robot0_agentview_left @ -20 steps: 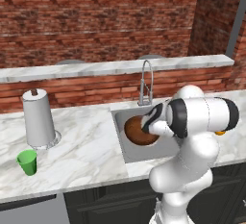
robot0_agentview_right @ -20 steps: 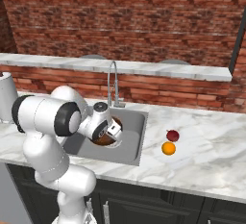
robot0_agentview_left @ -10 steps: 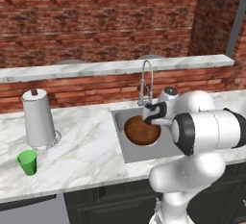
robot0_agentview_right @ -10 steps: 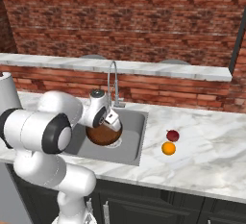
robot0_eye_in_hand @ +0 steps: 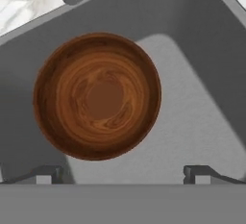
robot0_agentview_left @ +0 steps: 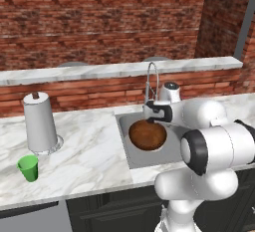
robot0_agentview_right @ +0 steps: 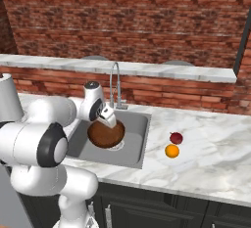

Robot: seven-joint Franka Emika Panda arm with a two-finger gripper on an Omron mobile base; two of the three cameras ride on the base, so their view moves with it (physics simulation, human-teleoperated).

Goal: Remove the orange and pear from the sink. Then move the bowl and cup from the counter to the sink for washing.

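Note:
The dark wooden bowl [robot0_agentview_left: 147, 135] [robot0_agentview_right: 105, 134] [robot0_eye_in_hand: 98, 95] sits upright in the grey sink [robot0_agentview_left: 128, 152] [robot0_agentview_right: 135, 146] [robot0_eye_in_hand: 197, 107]. My gripper [robot0_agentview_left: 153, 115] [robot0_agentview_right: 109, 119] [robot0_eye_in_hand: 122, 174] hangs open just above the bowl's rim, below the tap, with nothing between its fingertips [robot0_eye_in_hand: 45, 174]. On the counter [robot0_agentview_left: 89, 151] [robot0_agentview_right: 211, 158] right of the sink lie the orange [robot0_agentview_right: 171, 150] and, just behind it, the dark red pear [robot0_agentview_right: 176, 137]. The green cup [robot0_agentview_left: 28, 168] stands upright near the counter's front edge, far left of the sink.
A tall curved steel tap [robot0_agentview_left: 152, 79] [robot0_agentview_right: 115, 82] rises behind the sink, close to my hand. A paper towel roll [robot0_agentview_left: 40, 121] on its stand is behind the cup. A higher marble ledge [robot0_agentview_left: 114, 69] runs along the brick wall.
My hand has lifted out of the sink and drawn back toward the tap, leaving the bowl in the basin. The jaws have stayed wide.

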